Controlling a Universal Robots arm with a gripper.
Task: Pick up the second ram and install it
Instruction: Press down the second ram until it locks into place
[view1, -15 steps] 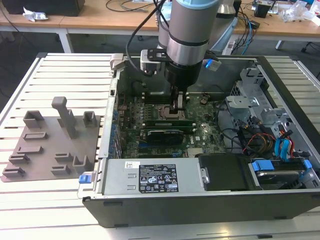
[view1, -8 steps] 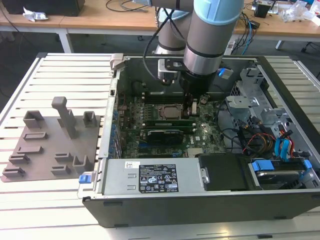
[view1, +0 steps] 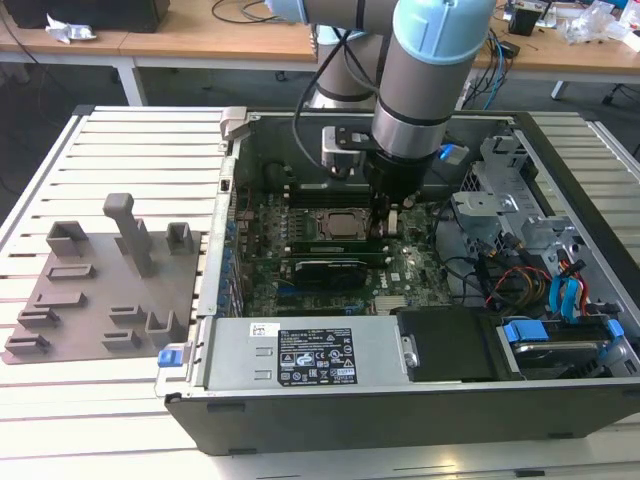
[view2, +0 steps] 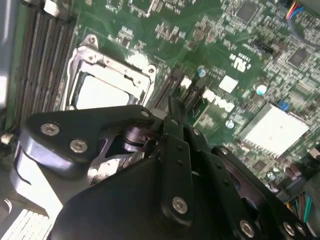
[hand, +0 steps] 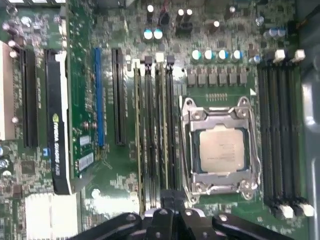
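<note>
Gripper down among the memory slots beside the CPU socket

Exterior view: my arm reaches into the open computer case (view1: 400, 300), which lies on its side on a slatted white bench (view1: 120, 150). My gripper (view1: 385, 222) is low over the motherboard (view1: 330, 270), just to this view's right of the CPU socket (view1: 335, 225), and my own wrist hides most of it. A grey fixture tray (view1: 100, 290) with raised blocks sits on the bench toward this view's left, close beside the case. Wooden desks with cables run behind.

Second wrist view: my black gripper (view2: 172, 112) linkages block much of the board. The fingertips (view2: 176, 114) are drawn close together over the dark slots next to the CPU socket (view2: 107, 90); what lies between them is hidden, so I cannot tell whether they clamp anything.

First wrist view: the second ram (hand: 161, 130) appears as a thin green stick standing on edge in the slots beside the CPU socket (hand: 220, 147), its near end running under my gripper (hand: 167, 210). Whether it is fully seated is hard to make out.
</note>
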